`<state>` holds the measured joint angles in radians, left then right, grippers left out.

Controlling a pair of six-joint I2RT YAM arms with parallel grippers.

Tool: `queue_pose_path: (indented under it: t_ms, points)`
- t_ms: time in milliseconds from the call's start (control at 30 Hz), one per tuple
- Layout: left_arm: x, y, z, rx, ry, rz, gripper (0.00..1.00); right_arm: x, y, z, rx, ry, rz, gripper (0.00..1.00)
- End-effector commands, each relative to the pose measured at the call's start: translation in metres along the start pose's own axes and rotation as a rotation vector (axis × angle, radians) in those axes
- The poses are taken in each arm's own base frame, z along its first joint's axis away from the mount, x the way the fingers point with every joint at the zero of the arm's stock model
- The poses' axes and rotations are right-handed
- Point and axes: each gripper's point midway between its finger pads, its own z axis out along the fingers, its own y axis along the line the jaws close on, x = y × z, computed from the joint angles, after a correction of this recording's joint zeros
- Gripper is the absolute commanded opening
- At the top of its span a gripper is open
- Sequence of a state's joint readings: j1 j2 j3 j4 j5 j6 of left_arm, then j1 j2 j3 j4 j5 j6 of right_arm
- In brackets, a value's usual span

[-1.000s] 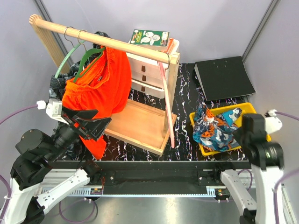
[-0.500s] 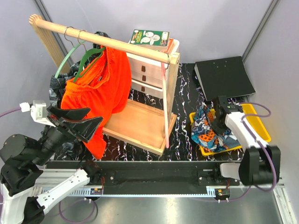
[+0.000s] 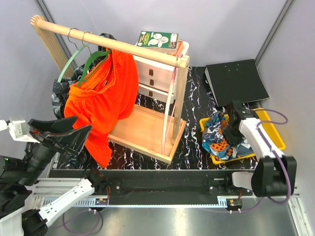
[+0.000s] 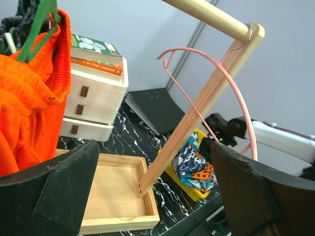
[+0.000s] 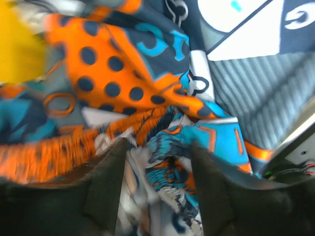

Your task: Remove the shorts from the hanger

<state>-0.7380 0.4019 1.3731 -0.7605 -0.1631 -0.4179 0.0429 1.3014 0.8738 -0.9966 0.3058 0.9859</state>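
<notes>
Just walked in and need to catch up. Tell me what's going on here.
Two robot arms are working with shorts near a wooden rail with hangers. The right gripper sits over the patterned shorts in the yellow bin, jaws parted with cloth showing between them. The pink hanger hangs bare. The left gripper is wide open and empty near the orange shorts, which hang on the green hanger.
</notes>
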Motion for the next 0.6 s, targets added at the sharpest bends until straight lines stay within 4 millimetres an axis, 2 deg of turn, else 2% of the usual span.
queue_pose_path:
  t_ms: [0,67,133,167,233,267,333,400,433,467,500,567]
  points:
    - [-0.013,0.006,-0.007,-0.032,-0.05,0.026,0.99,-0.037,-0.006,-0.057,-0.09,-0.151,0.007,0.69]
    - [-0.011,0.006,-0.006,-0.031,-0.045,0.022,0.99,-0.049,-0.012,-0.078,-0.126,-0.213,-0.012,0.77]
    - [-0.008,0.006,-0.003,-0.031,-0.036,0.019,0.99,-0.061,-0.007,-0.101,-0.198,-0.266,-0.022,0.8]
    - [-0.007,0.006,-0.003,-0.028,-0.031,0.012,0.99,-0.06,-0.003,-0.113,-0.263,-0.27,-0.03,0.87]
    - [-0.004,0.006,-0.001,-0.029,-0.022,0.009,0.99,-0.065,0.013,-0.134,-0.379,-0.298,-0.109,0.9]
    - [-0.003,0.006,0.0,-0.028,-0.018,0.007,0.99,-0.055,0.024,-0.145,-0.469,-0.254,-0.155,0.91]
    - [-0.003,0.005,0.0,-0.028,-0.02,0.004,0.99,-0.05,0.041,-0.16,-0.575,-0.232,-0.217,0.89]
    - [-0.004,0.006,-0.001,-0.029,-0.024,0.001,0.99,-0.024,0.059,-0.167,-0.714,-0.116,-0.301,0.86]
    - [-0.004,0.006,-0.001,-0.029,-0.024,0.0,0.99,-0.019,0.073,-0.17,-0.78,-0.092,-0.321,0.83]
    - [-0.005,0.005,-0.001,-0.029,-0.029,-0.004,0.99,-0.003,0.081,-0.175,-0.856,-0.01,-0.351,0.81]
    - [-0.006,0.005,-0.002,-0.025,-0.029,-0.006,0.99,0.008,0.084,-0.165,-0.866,0.041,-0.358,0.79]
    - [-0.006,0.003,-0.003,-0.015,-0.026,-0.014,0.99,0.015,0.092,-0.155,-0.889,0.085,-0.36,0.69]
